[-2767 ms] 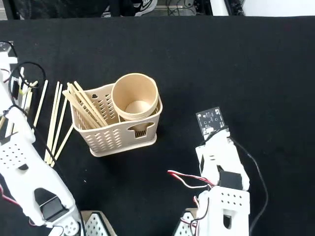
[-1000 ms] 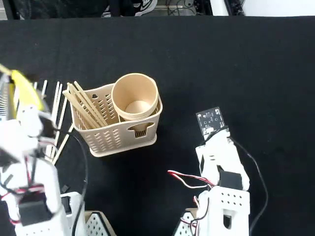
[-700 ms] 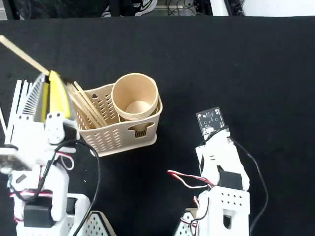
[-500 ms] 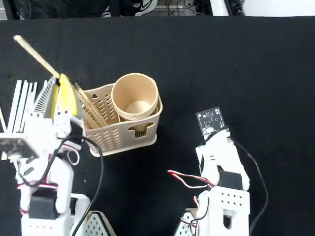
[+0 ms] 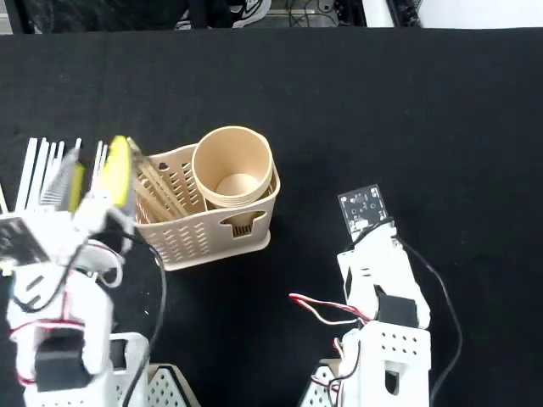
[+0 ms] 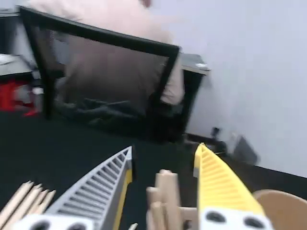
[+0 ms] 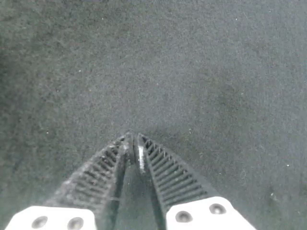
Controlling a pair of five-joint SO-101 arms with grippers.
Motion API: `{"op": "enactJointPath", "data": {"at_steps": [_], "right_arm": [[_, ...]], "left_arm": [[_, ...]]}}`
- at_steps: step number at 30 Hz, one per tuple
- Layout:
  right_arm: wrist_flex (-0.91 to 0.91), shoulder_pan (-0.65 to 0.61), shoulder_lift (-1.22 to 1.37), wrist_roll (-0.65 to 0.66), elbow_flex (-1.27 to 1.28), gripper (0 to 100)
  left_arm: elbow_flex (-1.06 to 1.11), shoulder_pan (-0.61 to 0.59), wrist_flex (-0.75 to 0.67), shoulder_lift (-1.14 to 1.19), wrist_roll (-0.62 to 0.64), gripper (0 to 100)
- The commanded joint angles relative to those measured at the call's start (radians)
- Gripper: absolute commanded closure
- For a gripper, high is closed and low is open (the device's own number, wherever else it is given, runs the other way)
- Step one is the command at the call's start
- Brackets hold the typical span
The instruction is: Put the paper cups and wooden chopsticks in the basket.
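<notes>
Straddling chopsticks, left pincer spread wide

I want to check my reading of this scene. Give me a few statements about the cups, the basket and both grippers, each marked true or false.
1. The paper cups stand inside the basket. True.
2. The right gripper holds a chopstick. False: it is shut on nothing, above the black table.
3. The left gripper is open. True.
4. The basket lies on its side. False: it stands upright.
5. Some wooden chopsticks are in the basket. True.
</notes>
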Motion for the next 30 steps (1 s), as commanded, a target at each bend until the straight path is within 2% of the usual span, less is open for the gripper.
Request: {"op": "enactJointPath", "data": {"at_steps": [1, 6, 10, 19, 30], "right_arm": [[-0.017, 0.005, -0.013, 0.008, -0.002, 98.4], [-0.017, 0.005, -0.013, 0.008, -0.002, 98.4], [-0.017, 0.005, -0.013, 0.008, -0.002, 98.4], [-0.017, 0.005, -0.013, 0.008, -0.002, 98.4], [-0.017, 0.005, -0.013, 0.008, -0.002, 98.4]], "left_arm": [[-0.193, -0.231, 0.086, 0.218, -0.058, 78], [-0.363, -0.49, 0.149, 0.617, -0.186, 79], [-0.463, -0.627, 0.149, 0.884, -0.276, 79], [-0.521, -0.699, 0.14, 1.316, -0.601, 79], [-0.521, -0.74, -0.041, 1.654, -0.621, 79]]}}
